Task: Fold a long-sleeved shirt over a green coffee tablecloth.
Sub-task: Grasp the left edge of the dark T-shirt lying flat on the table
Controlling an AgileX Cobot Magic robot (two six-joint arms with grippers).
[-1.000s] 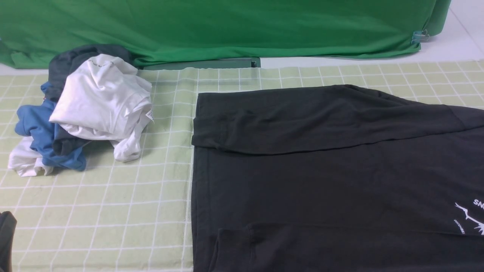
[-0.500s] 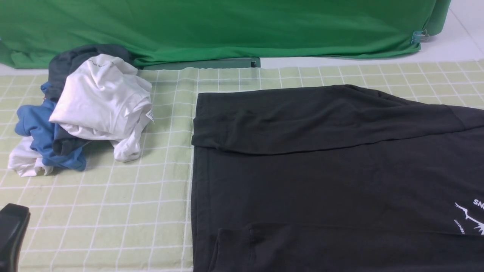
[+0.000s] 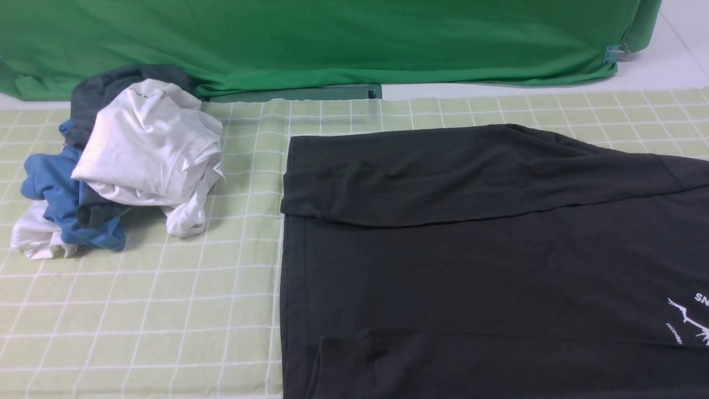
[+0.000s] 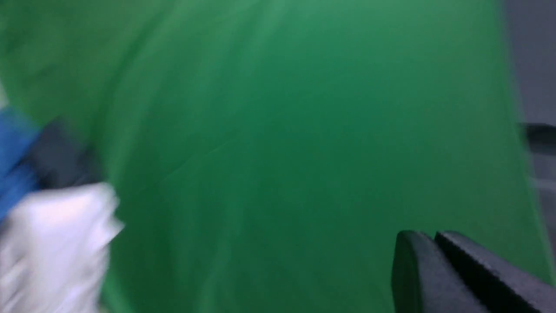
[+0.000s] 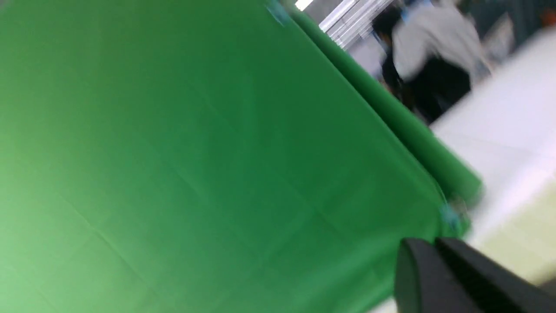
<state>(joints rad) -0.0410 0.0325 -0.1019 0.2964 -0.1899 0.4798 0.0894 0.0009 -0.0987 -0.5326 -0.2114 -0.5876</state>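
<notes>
Gone from the front view's corner, the left gripper (image 4: 435, 237) is moving, jaws together and empty, like the right gripper (image 5: 434, 244). The long-sleeved shirt (image 3: 471, 266) is lying on the green coffee tablecloth (image 3: 166, 310), sleeves folded in, body folds seemingly remaining.

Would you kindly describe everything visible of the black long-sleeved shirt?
The long-sleeved shirt is black soft knit, lying flat on the green checked tablecloth, cut off at the view's right and near edges. One sleeve is folded across its far part; a cuff lies nearer. A white graphic shows at right.
</notes>
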